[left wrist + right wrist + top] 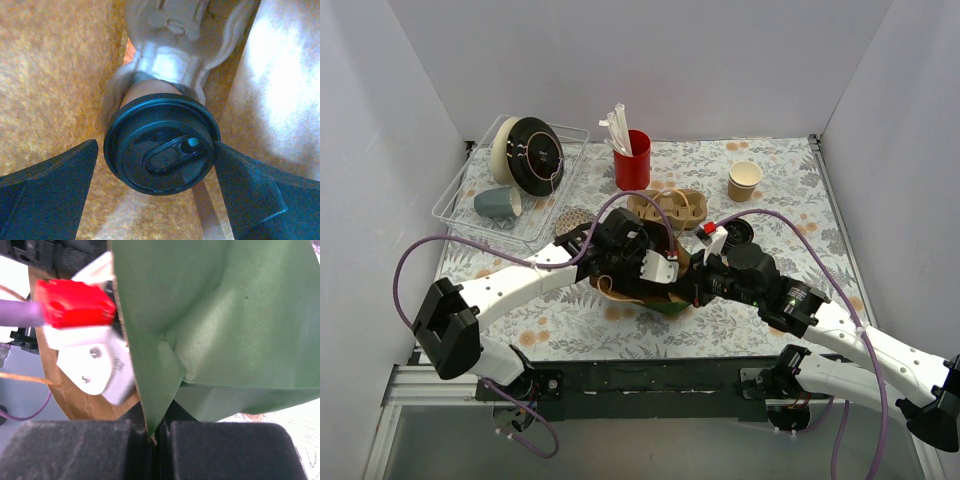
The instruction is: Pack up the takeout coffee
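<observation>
One black-lidded brown paper cup [160, 150] stands in one green paper bag [225, 315] between our released left fingers [45, 195]; right fingers [75, 450] clench its edge.

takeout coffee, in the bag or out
In the bag. The left wrist view shows the lidded takeout coffee with the brown inner walls of the paper bag rising on both sides of it.

Robot lab test cell, not a home. Plain white panel walls [650, 60] box in a table with a floral tablecloth [780, 190]. Aluminium frame [400, 385] at the near edge, two arms [510, 285] bolted on, loose purple cables [420, 250]. Staged props: clear tray [455, 195], red cup [632, 160].
</observation>
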Action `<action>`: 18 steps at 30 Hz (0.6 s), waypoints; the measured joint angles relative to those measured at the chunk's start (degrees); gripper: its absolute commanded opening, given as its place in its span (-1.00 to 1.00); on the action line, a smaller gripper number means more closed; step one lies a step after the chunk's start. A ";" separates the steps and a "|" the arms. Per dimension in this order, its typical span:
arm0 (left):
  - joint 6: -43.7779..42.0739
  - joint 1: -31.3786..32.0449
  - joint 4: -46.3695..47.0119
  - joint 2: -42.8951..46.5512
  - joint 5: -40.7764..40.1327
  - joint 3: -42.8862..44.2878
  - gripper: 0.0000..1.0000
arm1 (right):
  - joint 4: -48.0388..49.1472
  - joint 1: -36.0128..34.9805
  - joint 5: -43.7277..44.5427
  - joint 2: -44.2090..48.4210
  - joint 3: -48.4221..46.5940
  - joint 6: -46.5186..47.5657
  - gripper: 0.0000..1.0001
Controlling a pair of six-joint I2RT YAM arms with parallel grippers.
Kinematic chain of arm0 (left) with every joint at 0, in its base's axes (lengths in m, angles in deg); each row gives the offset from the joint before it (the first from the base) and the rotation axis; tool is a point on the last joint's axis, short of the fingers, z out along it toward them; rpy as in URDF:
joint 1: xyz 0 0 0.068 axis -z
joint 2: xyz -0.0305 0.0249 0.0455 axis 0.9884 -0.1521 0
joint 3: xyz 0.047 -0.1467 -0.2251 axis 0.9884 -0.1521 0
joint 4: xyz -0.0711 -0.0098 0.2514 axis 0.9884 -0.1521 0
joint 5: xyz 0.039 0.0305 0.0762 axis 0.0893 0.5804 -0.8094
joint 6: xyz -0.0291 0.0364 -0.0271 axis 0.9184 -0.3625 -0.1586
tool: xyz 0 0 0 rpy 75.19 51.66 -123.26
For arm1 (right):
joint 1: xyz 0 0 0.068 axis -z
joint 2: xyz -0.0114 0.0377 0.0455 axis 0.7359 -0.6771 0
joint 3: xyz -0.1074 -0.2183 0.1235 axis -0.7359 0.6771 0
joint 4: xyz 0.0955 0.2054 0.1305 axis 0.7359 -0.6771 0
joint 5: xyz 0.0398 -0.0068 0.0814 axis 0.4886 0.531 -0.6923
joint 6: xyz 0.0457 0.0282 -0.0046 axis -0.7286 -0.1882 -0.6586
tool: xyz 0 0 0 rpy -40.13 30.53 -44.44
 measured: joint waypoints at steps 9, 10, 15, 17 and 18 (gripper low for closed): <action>3.06 0.55 -1.11 5.18 -0.98 0.00 0.96 | 0.39 0.26 -0.35 0.00 -0.04 -0.52 -0.97; 3.43 0.57 -1.25 5.77 -1.01 0.00 0.96 | 0.39 0.28 -0.35 -0.02 -0.04 -0.55 -0.97; 5.70 0.74 -2.34 7.85 -1.22 0.00 0.96 | 0.42 0.61 -0.55 -0.37 -0.13 -1.38 -0.97; 6.75 0.92 -2.97 8.57 -1.36 0.00 0.96 | 0.24 0.85 -0.59 -0.44 -0.42 -1.77 -0.97; 7.34 0.94 -3.10 8.92 -1.38 0.00 0.96 | 0.04 0.98 -0.59 -0.59 -0.74 -1.88 -0.97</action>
